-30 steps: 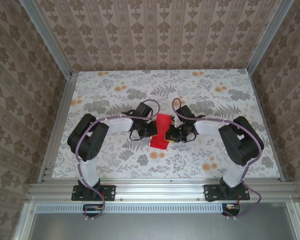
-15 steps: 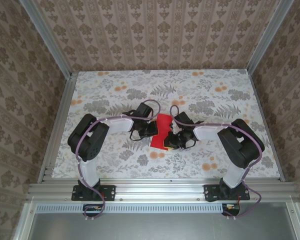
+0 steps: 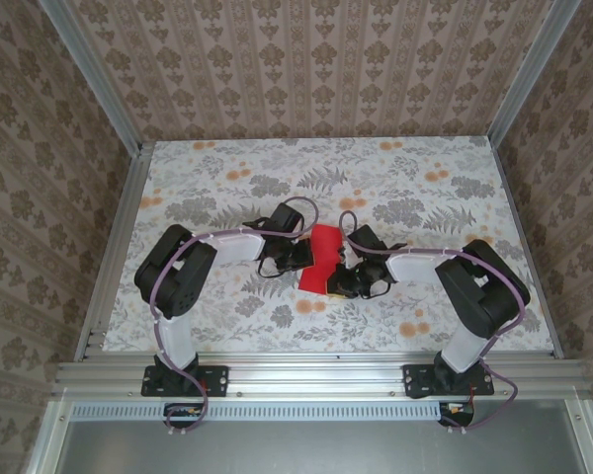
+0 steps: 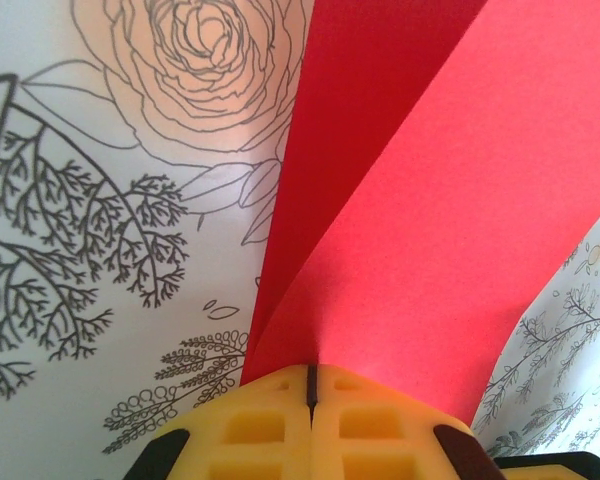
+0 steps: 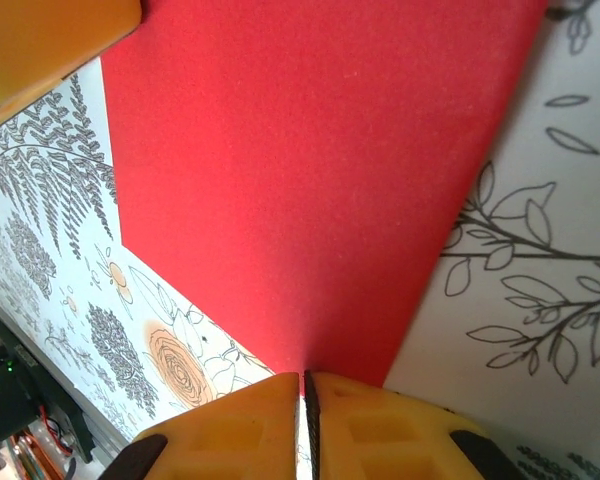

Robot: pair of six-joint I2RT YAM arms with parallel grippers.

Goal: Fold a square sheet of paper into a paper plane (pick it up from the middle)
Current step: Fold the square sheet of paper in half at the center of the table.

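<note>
Top external, right gripper (image 3: 335, 283) slid nearer along red paper (image 3: 323, 247), left gripper (image 3: 304, 259) unmoved, both pinching its edges.

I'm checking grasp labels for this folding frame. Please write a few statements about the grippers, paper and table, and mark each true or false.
1. The left gripper is shut on the red paper. True.
2. The right gripper hangs open, clear of the paper. False: it is shut on the paper's edge too.
3. The paper lies as one flat layer. False: the left wrist view shows two layers meeting at a fold.
4. The table bears a floral print. True.
</note>
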